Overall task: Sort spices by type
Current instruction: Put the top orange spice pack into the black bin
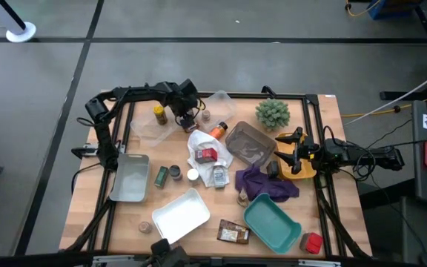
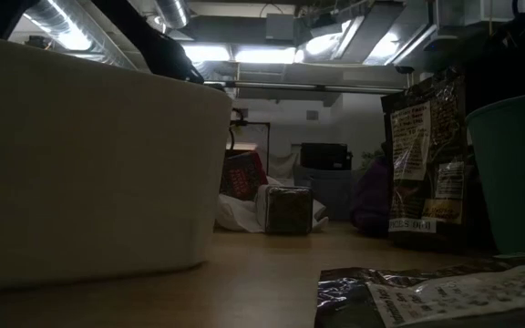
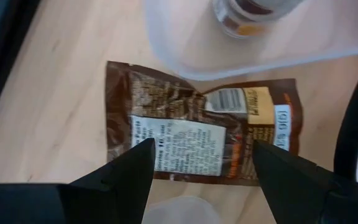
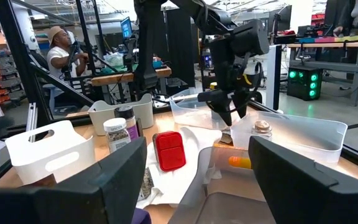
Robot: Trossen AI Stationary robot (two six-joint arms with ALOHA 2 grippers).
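The left gripper [image 3: 197, 165] hung spread above a brown packet [image 3: 204, 134] beside the clear tray [image 3: 260, 37] — next, lowering and pinching it.

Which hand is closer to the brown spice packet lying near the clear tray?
Left. The left hand hovers open directly over the brown packet; the right hand waits far across the table by the yellow tray.

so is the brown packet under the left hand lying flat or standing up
Lying flat. In the left wrist view the brown foil spice packet lies label side up on the wooden table, between the open left hand's fingers.
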